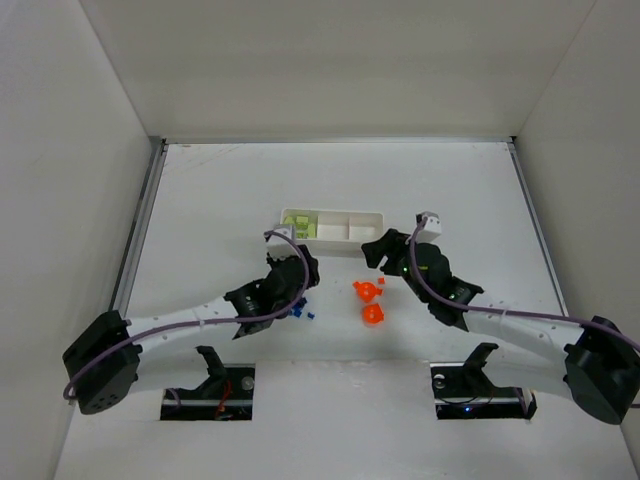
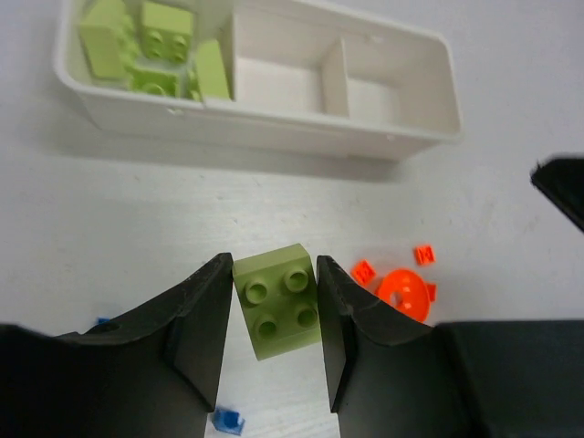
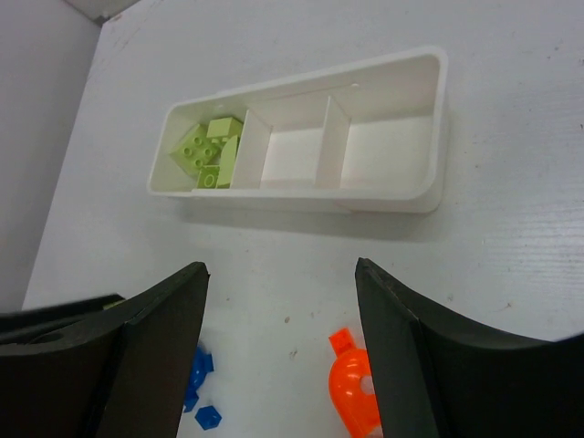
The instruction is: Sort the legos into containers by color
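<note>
My left gripper [image 2: 274,306] is shut on a light green two-by-two brick [image 2: 276,306], held slightly tilted in front of the white three-compartment tray [image 2: 274,130]. The tray's left compartment holds several light green bricks [image 2: 146,46]; the middle and right compartments show no bricks. From above, the left gripper [image 1: 290,268] is just near of the tray's [image 1: 381,214] left end. My right gripper [image 3: 281,269] is open and empty, near of the tray [image 3: 429,196], above bare table beside an orange piece [image 3: 351,388]. From above, the right gripper [image 1: 380,250] is by the tray's right end.
Orange pieces [image 1: 367,291] lie between the two grippers, with small orange bits [image 2: 422,255] around a round one [image 2: 401,290]. Small blue bits [image 1: 298,312] lie near the left gripper; they also show in the left wrist view [image 2: 228,421] and the right wrist view [image 3: 196,374].
</note>
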